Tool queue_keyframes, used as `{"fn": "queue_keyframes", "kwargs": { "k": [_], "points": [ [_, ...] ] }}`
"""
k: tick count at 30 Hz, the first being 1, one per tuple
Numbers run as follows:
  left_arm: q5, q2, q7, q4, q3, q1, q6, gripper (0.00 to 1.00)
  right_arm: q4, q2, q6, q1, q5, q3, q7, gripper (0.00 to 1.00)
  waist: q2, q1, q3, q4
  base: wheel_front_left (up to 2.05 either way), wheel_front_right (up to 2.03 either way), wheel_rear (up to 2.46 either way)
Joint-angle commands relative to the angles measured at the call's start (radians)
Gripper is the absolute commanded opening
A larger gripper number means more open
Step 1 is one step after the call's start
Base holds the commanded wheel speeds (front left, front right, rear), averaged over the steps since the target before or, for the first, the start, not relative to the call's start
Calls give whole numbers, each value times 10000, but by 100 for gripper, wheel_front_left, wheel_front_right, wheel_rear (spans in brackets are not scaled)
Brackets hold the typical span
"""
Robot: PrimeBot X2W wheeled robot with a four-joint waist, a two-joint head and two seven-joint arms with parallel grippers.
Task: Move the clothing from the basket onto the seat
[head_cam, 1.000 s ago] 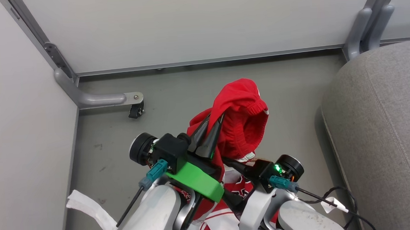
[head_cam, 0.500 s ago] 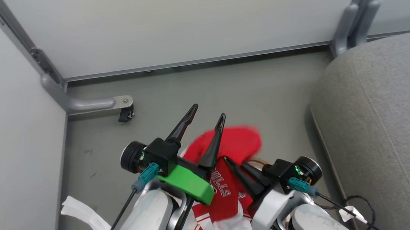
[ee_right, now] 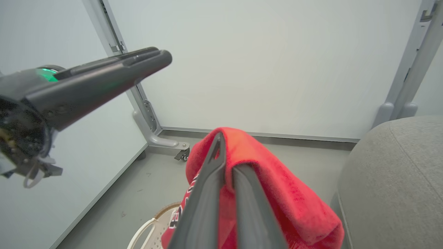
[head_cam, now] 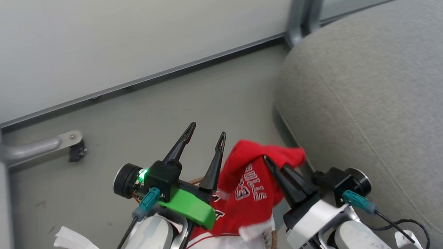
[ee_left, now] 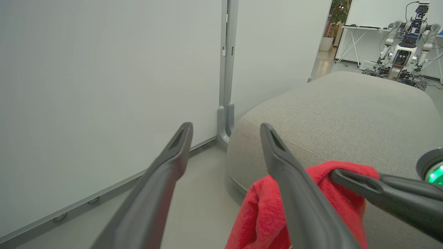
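Note:
The clothing (head_cam: 248,192) is a red jersey with white-edged lettering, hanging from my right gripper (head_cam: 270,164), which is shut on its top fold. The right wrist view shows those fingers (ee_right: 226,155) closed on the red cloth (ee_right: 294,204) draped over them. My left gripper (head_cam: 207,131) stands open just left of the garment with nothing between its fingers (ee_left: 183,138). The seat (head_cam: 377,92), a large grey cushion, lies right of both grippers. Below the garment a piece of the basket's brown rim (ee_right: 165,209) shows.
Grey partition walls close the back and left, on a metal foot with a caster (ee_right: 181,155). A white fabric strip (head_cam: 74,241) lies at the lower left. Grey floor (head_cam: 148,117) runs between wall and seat. Another robot (ee_left: 401,52) stands far behind the seat.
My left gripper opened and let go of the red garment, while my right gripper shut on it. The head camera turned toward the seat.

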State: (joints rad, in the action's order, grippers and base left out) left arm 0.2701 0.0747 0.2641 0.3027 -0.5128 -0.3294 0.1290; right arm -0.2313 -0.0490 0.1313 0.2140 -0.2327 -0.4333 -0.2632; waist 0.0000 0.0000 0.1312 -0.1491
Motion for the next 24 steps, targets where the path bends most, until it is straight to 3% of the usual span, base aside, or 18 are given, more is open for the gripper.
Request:
{"fn": "queue_keyframes", "kwargs": {
  "k": [1,13,18,24],
  "points": [
    [-86,102,8,-22,57,171,23,100,125,-28,-10,-126,-70,119,-23,0,0,0,306,-1354,0,0,0],
    [26,365,8,-151,-30,253,23,100,1086,-22,-10,615,140,1571,-23,0,0,0,852,-3462,0,0,0],
    [-79,664,8,-217,-377,-109,23,100,1232,-165,-10,1834,799,1855,-23,0,0,0,1436,-3717,0,0,0],
    [-36,986,8,-236,-835,-689,23,100,1318,-1121,-10,3757,1578,2356,-23,0,0,0,2484,-3344,0,0,0]
  ]
}}
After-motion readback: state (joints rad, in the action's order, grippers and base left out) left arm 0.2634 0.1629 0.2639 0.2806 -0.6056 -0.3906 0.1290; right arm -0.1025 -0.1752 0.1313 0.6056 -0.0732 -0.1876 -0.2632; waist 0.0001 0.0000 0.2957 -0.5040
